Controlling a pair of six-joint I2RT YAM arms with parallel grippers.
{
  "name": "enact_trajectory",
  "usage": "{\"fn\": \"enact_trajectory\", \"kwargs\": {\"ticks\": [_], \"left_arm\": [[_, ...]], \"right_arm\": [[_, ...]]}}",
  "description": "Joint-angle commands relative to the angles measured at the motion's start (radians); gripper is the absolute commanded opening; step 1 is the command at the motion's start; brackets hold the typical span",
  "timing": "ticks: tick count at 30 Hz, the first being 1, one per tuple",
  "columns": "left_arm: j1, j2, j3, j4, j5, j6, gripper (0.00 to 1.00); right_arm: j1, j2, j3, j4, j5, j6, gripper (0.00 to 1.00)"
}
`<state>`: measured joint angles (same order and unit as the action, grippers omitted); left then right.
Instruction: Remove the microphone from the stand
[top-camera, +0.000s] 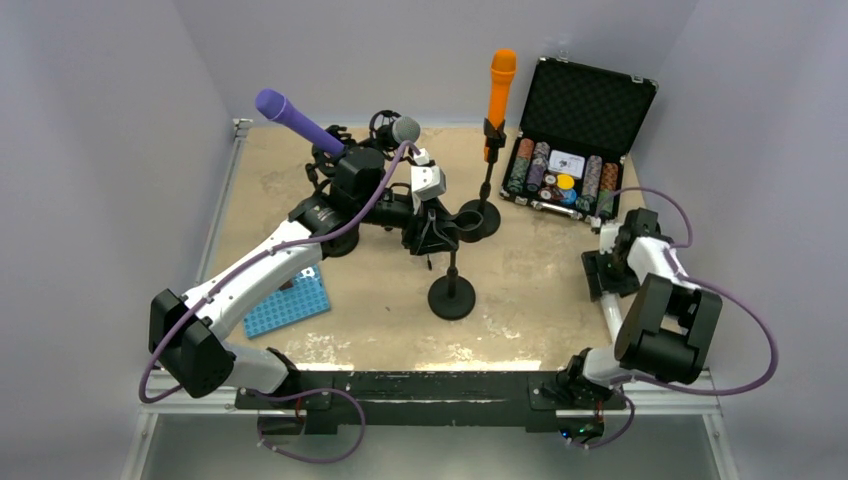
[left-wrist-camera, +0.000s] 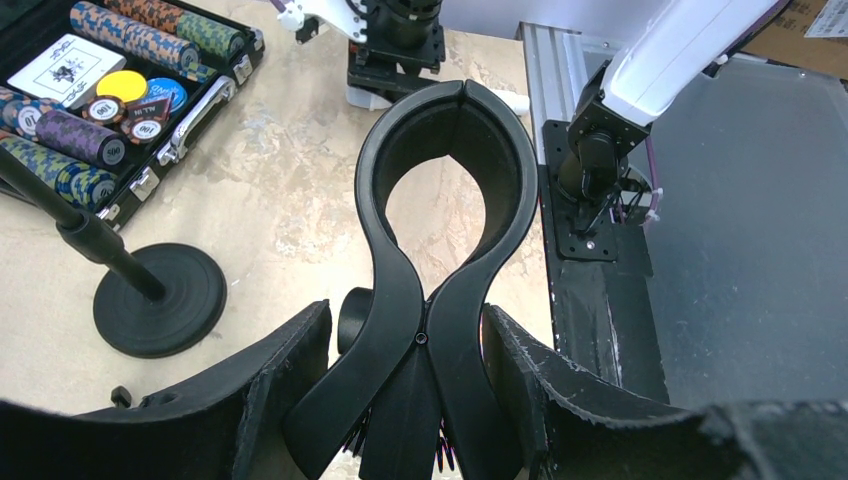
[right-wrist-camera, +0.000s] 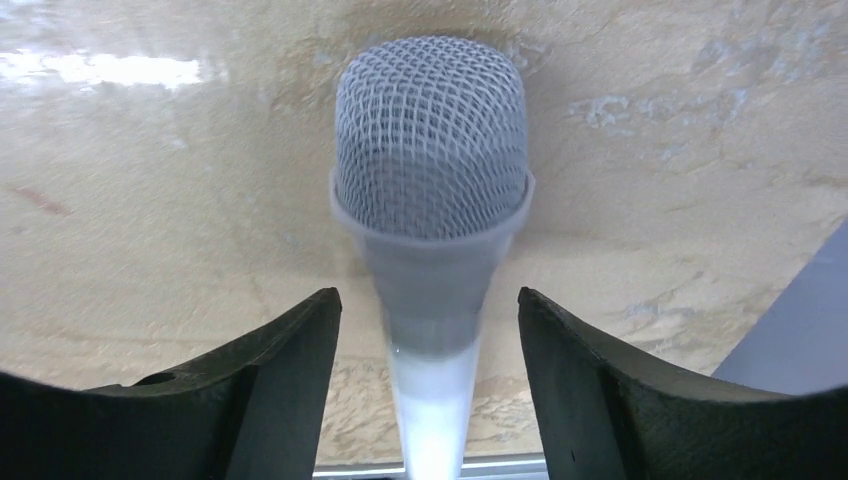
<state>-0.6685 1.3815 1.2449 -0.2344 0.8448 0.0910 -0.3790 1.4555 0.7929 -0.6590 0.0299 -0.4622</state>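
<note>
By my reading the removal itself is done. The clip (left-wrist-camera: 455, 115) seated between the fingers of the left end effector (left-wrist-camera: 408, 308) is an empty ring, its two arms meeting at the far end, with only bare counter (left-wrist-camera: 300, 200) showing through it. That end effector is narrow and pressed against the clip's stem on both sides. It appears to be bracing the top of the stand, whose round base (top-camera: 452, 297) sits beneath it. The microphone (right-wrist-camera: 430, 140) is at the right end effector (right-wrist-camera: 425, 295). Its grey mesh head points straight ahead of the fingers, and its pale, slightly blurred body runs back between them toward the wrist. Those fingers stand wide, with a strip of counter visible on each flank of the body, so they are not pinching it where the view reaches. Whether it rests on the counter beneath or is carried farther back, I cannot tell. What is left, I judge, is the parting. The right side must leave the microphone lying flat without rolling, and the left must ease off the clip without toppling the stand. Another stand's base (left-wrist-camera: 155, 300) lies close beside the left end effector, with a chip case (left-wrist-camera: 100, 90) beyond it, so any retreat there calls for going up and back rather than sideways.
</note>
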Motion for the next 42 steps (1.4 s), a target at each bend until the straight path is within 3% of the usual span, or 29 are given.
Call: {"fn": "enact_trajectory", "kwargs": {"ticks": [1, 4, 9, 12, 15, 17, 19, 21, 22, 27, 34, 39, 42], "left_arm": [[0.004, -0.033, -0.012, -0.020, 0.017, 0.004, 0.26], [0.004, -0.030, -0.004, -0.025, 0.021, 0.007, 0.28], [0.003, -0.024, 0.007, -0.042, 0.031, 0.015, 0.39], [0.004, -0.019, 0.008, -0.042, 0.040, 0.021, 0.53], [0.003, -0.017, 0.015, -0.036, 0.043, 0.017, 0.66], [0.004, -0.018, 0.022, -0.034, 0.042, 0.014, 0.74], [0.004, -0.018, 0.028, -0.032, 0.039, 0.007, 0.83], [0.004, -0.020, 0.039, -0.030, 0.040, -0.004, 0.98], [0.004, -0.021, 0.041, -0.026, 0.040, -0.010, 1.00], [0.004, -0.021, 0.050, -0.010, 0.053, -0.036, 1.00], [0.004, -0.029, 0.063, -0.014, 0.059, -0.049, 0.95], [0.004, -0.039, 0.064, 0.005, 0.060, -0.069, 0.89], [0.004, -0.042, 0.067, 0.014, 0.065, -0.082, 0.89]], "right_arm": [[-0.005, -0.119, 0.096, -0.089, -0.072, 0.062, 0.70], [-0.013, -0.285, 0.138, -0.060, -0.165, 0.091, 0.85], [-0.005, -0.495, 0.274, -0.061, -0.479, 0.104, 0.84], [0.009, -0.501, 0.333, -0.089, -0.558, 0.138, 0.85], [0.020, -0.492, 0.392, -0.171, -0.759, 0.120, 0.83], [0.085, -0.495, 0.437, -0.197, -0.865, 0.135, 0.83], [0.238, -0.474, 0.511, -0.244, -0.901, 0.165, 0.83], [0.343, -0.449, 0.580, -0.248, -0.955, 0.244, 0.83], [0.366, -0.441, 0.600, -0.219, -0.999, 0.313, 0.83], [0.452, -0.386, 0.641, -0.122, -1.168, 0.545, 0.86], [0.616, -0.301, 0.645, -0.070, -1.056, 0.595, 0.85], [0.635, -0.250, 0.596, 0.074, -1.063, 0.772, 0.79], [0.651, -0.219, 0.609, 0.079, -1.047, 0.779, 0.76]]}}
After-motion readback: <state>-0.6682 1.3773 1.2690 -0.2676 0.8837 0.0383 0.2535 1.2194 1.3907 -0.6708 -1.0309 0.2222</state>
